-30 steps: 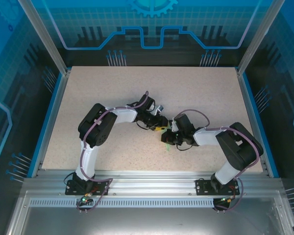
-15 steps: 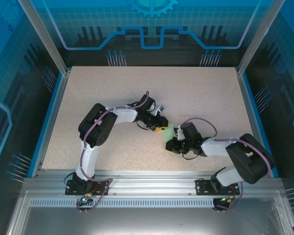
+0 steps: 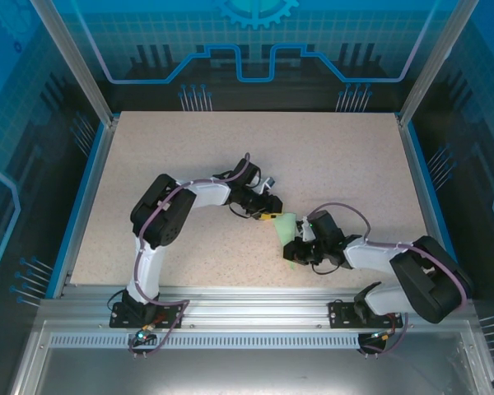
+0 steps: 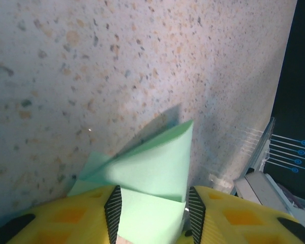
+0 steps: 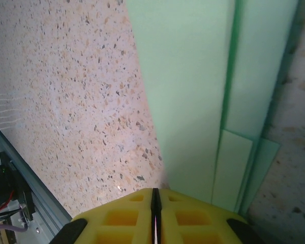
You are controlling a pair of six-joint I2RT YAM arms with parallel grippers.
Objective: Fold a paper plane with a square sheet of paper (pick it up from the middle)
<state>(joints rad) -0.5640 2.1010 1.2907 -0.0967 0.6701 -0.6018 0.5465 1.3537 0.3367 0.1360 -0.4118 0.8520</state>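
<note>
Left claw (image 4: 152,209) is standing apart, straddling the folded sheet (image 4: 153,168). Right claw (image 5: 155,204) is sitting pinched together at its edge, over the desk (image 5: 66,101).

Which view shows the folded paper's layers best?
Right wrist: the paper lies flat and close, its overlapping layers and straight fold edges clear. Left wrist shows a pointed flap between the fingers of the left hand. Top external shows a small green patch between that hand and the right hand.
</note>
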